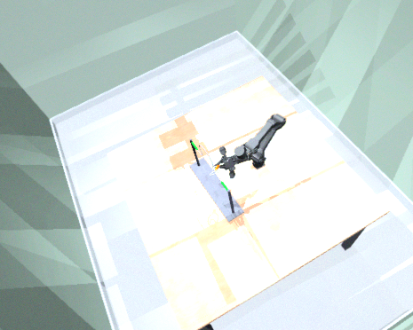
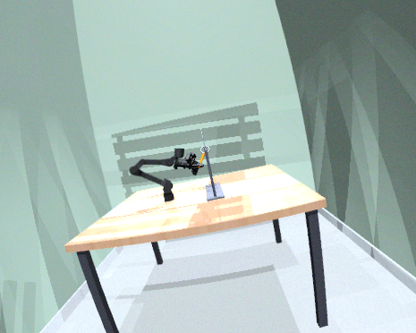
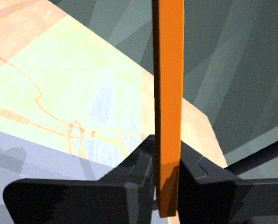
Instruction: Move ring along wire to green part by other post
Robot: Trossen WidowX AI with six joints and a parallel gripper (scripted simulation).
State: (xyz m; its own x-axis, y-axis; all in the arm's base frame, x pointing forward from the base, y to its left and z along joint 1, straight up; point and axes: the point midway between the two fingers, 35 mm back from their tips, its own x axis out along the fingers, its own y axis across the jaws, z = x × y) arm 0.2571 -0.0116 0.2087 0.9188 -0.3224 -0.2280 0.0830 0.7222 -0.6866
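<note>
The orange handle [image 1: 217, 167] [image 2: 202, 157] [image 3: 170, 90] is between the fingers of my gripper [image 2: 199, 166] [image 3: 160, 141], which is shut on it. In the wrist view the handle stands upright, its lower end between the fingers. The pale ring [image 2: 201, 150] is above the handle in the exterior view and overlaps the wire line. In the top view the ring is faint, between the two green parts, nearer the front green part [image 1: 225, 185] than the far green part [image 1: 194, 145]. The thin wire is washed out there; whether the ring touches it cannot be told.
A black post [image 1: 195, 154] stands at the far end of the bluish base plate [image 1: 210, 189] and another black post [image 1: 231, 202] at its front end. The base is on the wooden table [image 1: 297, 199] [image 2: 263, 200]. The arm reaches in from the side of the wire.
</note>
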